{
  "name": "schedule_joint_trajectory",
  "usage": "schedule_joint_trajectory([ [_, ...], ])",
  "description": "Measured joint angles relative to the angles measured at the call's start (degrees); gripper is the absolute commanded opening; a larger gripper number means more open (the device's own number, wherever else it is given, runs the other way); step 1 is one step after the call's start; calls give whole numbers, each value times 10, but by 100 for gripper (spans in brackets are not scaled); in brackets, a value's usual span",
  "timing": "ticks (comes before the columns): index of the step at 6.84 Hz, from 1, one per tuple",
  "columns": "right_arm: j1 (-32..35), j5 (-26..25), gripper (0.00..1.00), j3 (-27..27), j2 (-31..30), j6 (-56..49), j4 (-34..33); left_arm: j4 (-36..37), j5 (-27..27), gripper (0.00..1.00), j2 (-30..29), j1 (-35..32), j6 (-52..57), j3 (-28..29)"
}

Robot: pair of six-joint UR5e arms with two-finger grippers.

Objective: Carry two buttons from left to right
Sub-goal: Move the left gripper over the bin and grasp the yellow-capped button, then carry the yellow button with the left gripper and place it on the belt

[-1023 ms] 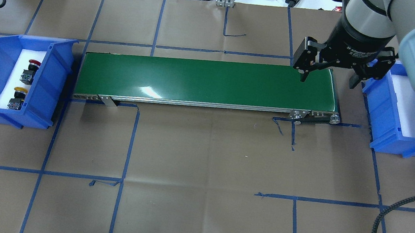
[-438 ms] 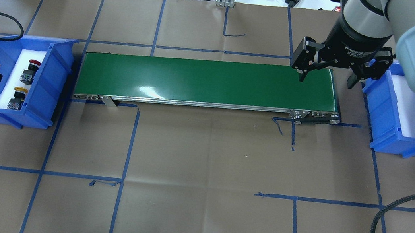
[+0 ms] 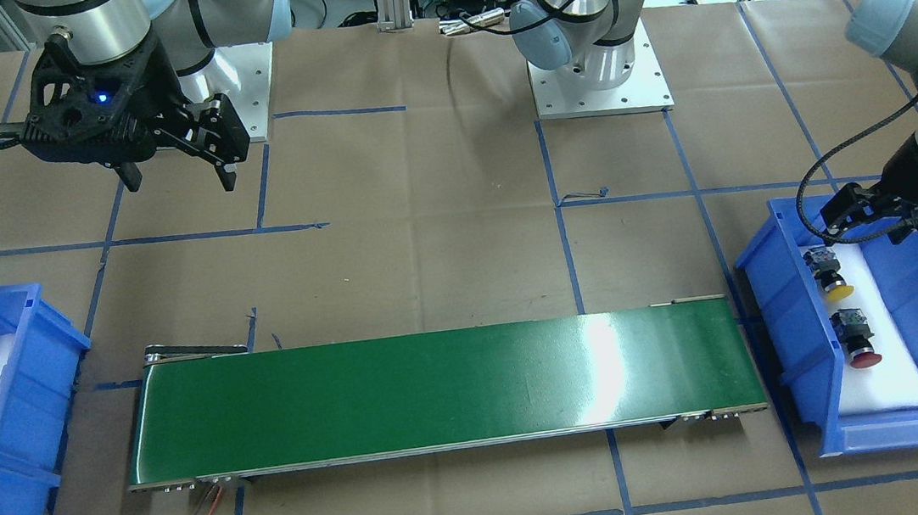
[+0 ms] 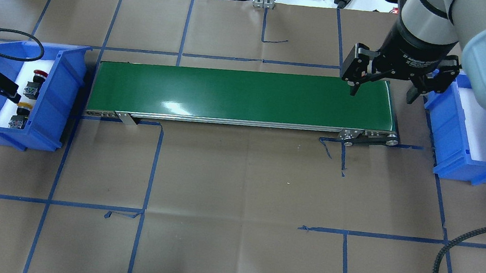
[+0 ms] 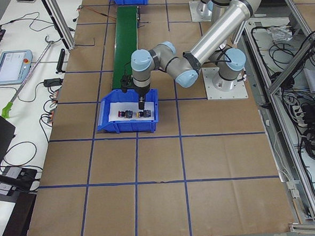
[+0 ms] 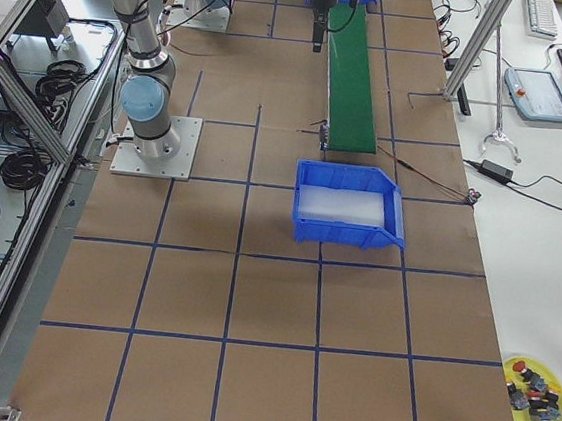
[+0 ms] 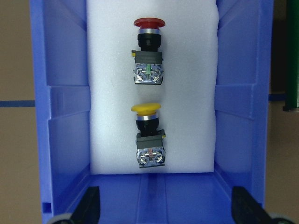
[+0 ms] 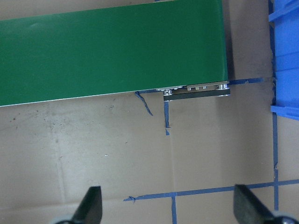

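While the conveyor belt [image 4: 243,96] spans the gap between the bins, both buttons are found in the left bin [image 4: 59,84]; no transfer is judged done, and the first pick is being approached. Left gripper [image 3: 865,225] is held above that bin, fingers spread wide. Right gripper [image 4: 382,93] is held spread over the table by the belt's right end, beside the right bin [image 4: 456,155]. A straight descent is called for next, fingers straddling one body. Yellow button [image 7: 148,135] and red button [image 7: 148,53] are laid sideways on white foam, in line but apart, long axes along the bin, caps pointing away from the robot.
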Motion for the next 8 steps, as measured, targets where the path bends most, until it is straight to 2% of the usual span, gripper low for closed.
schedule_joint_trajectory([
  [4, -1, 1, 100, -2, 0, 0, 1, 89, -4, 99, -63, 3, 2, -30],
  [5, -1, 0, 100, -1, 0, 0, 2, 101, -1, 97, -72, 5, 2, -35],
  [8, -1, -1, 100, -1, 0, 0, 3, 107, 4, 52, -77, 9, -1, -46],
])
